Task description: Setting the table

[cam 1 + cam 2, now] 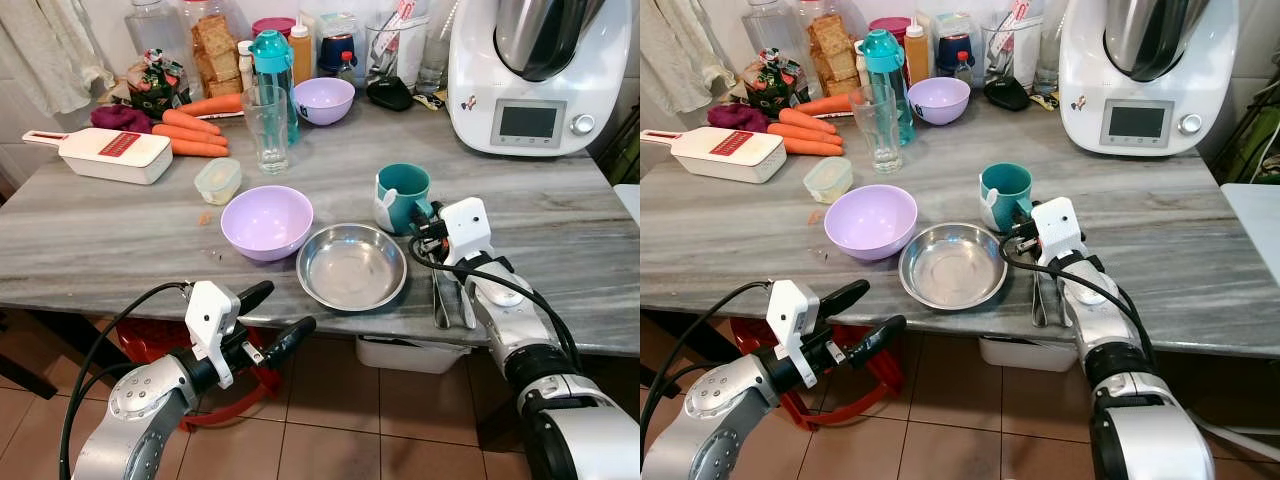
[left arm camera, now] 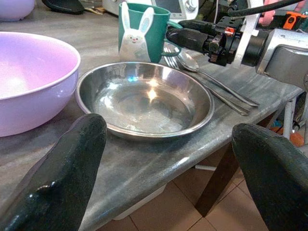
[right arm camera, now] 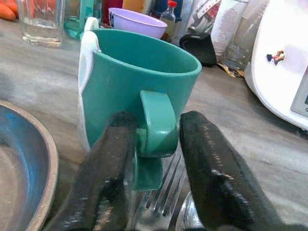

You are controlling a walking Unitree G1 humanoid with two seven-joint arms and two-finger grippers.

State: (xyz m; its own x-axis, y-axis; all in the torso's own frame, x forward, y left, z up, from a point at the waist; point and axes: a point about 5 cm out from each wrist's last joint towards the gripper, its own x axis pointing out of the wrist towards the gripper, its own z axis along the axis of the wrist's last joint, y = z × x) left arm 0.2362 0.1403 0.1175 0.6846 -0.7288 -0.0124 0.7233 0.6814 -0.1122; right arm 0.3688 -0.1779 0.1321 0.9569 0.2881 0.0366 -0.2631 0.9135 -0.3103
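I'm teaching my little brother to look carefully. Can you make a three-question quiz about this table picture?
1. True or false: the right gripper has its fingers on either side of the handle of the teal rabbit mug.
2. What lies right of the round steel dish: A carrots, B a metal fork and spoon, C a glass?
3. Fill in: the left gripper hangs open just off the ___ edge.

Key: 1 true. 2 B. 3 table.

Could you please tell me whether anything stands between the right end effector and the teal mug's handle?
Nothing visible does. The right end effector already has its fingers on either side of the handle of the teal mug. A fork and spoon lie on the table beneath the fingers, not between them and the handle.
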